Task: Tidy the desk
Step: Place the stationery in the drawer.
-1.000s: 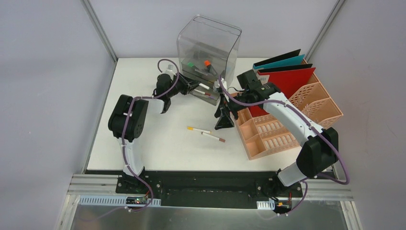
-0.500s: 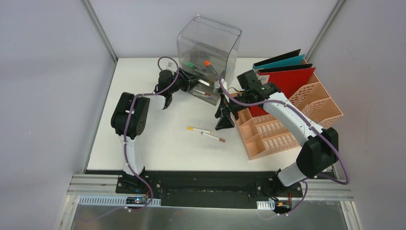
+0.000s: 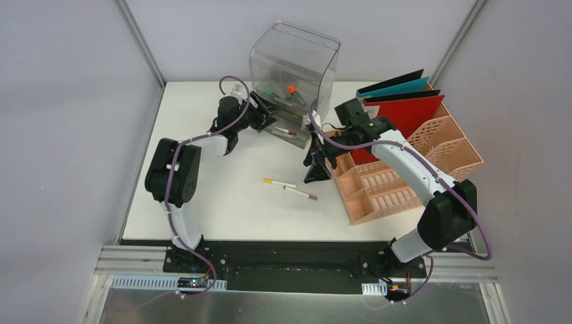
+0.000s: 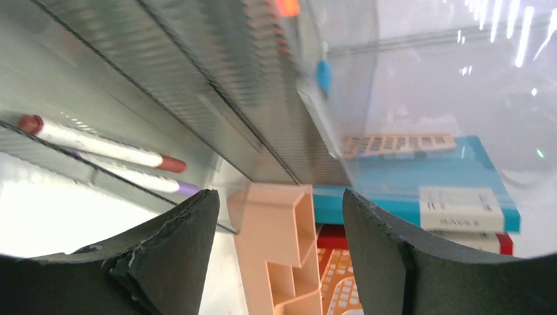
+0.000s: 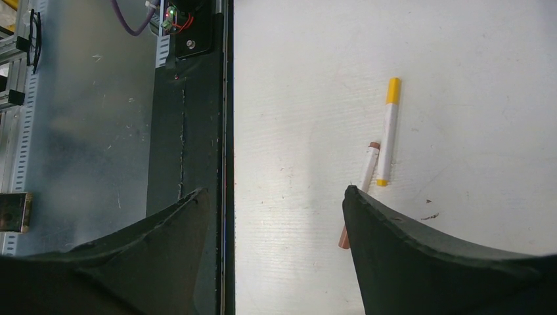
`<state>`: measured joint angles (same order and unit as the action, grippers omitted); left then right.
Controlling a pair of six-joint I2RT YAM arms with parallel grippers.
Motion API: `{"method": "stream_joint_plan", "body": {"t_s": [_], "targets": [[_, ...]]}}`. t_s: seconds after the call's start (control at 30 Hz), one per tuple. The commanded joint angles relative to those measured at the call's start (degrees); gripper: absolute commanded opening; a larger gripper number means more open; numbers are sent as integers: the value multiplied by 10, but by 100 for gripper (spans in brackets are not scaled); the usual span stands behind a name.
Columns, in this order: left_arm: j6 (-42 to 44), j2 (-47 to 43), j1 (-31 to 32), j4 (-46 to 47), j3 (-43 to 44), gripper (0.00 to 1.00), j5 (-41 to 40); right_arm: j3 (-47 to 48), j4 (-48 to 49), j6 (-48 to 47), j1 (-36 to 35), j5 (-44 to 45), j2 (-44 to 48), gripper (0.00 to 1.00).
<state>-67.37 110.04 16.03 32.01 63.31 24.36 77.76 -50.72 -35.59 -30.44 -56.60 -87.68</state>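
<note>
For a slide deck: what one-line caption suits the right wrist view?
Open right gripper above the desk; a yellow-capped marker and a brown-capped marker lie ahead.

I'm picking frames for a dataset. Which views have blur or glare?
Left wrist: the drawer box is so close that its ribbed front smears, and light streaks glare on its clear wall at upper right. Right wrist: sharp, the yellow-capped pen crisp on the bright desk. Top external: even light, in focus.

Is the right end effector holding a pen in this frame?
No, the right end effector is open and empty; the yellow-capped pen and brown-capped pen lie on the desk.
</note>
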Motion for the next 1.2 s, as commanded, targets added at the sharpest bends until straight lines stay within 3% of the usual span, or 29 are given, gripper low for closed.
{"method": "stream_joint_plan", "body": {"t_s": [0.0, 0.3, 0.47, 0.57, 0.7, 0.83, 1.17], "targets": [[94, -114, -2, -4, -42, 71, 7, 4, 2, -16, 5, -13, 23, 77], [223, -300, -1, -47, -206, 84, -1, 3, -6, -27, 6, -21, 22, 77], [290, -420, -2, -88, -280, 98, -11, 3, -6, -29, 6, -20, 21, 77], [311, -482, -3, -88, -335, 99, -25, 3, -6, -29, 6, -21, 21, 77], [267, -598, -4, -79, -446, 99, -105, 2, -7, -30, 7, -23, 18, 77], [261, -662, -5, -96, -483, 99, -105, 2, -8, -33, 7, -23, 16, 77], [190, -652, -5, -161, -477, 96, -34, 2, -7, -34, 7, -20, 12, 77]]}}
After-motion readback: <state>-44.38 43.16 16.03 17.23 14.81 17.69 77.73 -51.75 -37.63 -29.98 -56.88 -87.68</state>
